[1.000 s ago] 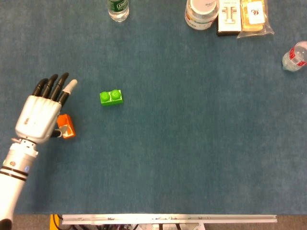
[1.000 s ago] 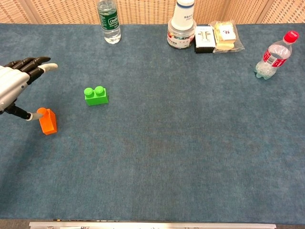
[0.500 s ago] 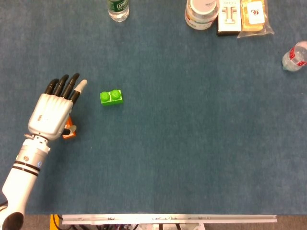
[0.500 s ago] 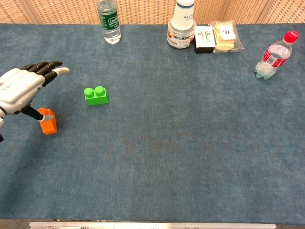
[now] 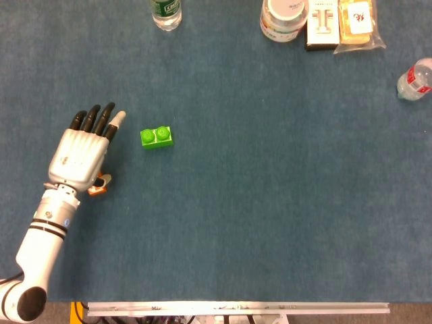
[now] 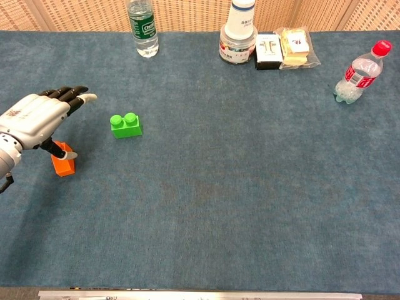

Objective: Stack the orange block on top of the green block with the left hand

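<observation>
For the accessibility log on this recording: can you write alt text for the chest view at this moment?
The robot's left hand hovers over the orange block at the left of a blue table, fingers extended toward the green block nearby, thumb beside the orange block. Two bottles, a jar and small packages line the far edge.

Blue carpeted surface (image 6: 237, 206). Far edge: green-label bottle (image 6: 142, 28) upright at left; white jar (image 6: 238, 32) near centre, white box (image 6: 269, 50) touching its right side, clear bag of yellowish snacks (image 6: 295, 47) just beside the box. Red-cap bottle (image 6: 359, 73) upright, well apart at right. Woven panel wall (image 6: 187, 12) behind.
</observation>
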Action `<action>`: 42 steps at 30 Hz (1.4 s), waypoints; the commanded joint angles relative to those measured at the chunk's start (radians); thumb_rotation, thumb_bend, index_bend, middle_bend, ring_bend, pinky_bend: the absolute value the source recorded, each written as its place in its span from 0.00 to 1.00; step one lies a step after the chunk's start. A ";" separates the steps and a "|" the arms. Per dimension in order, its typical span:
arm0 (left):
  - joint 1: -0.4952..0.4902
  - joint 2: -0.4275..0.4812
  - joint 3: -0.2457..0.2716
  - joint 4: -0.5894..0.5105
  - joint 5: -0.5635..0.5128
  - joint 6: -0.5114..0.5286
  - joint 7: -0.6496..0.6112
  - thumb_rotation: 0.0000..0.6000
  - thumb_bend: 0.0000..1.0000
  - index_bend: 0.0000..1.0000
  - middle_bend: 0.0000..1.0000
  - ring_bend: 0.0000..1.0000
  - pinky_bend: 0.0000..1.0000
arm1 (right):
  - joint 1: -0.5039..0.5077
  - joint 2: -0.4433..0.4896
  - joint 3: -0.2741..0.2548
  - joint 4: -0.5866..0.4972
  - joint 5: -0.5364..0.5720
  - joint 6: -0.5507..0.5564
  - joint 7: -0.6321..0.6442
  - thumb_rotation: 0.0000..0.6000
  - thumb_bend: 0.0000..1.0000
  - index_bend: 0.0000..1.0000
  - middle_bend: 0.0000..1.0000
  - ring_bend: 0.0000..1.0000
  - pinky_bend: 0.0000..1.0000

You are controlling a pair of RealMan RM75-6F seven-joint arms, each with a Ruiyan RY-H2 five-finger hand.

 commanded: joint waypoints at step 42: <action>0.060 0.039 0.109 0.042 0.024 0.086 -0.040 1.00 0.01 0.00 0.00 0.00 0.11 | -0.001 0.002 0.000 -0.004 0.003 -0.003 -0.002 1.00 0.08 0.29 0.22 0.10 0.31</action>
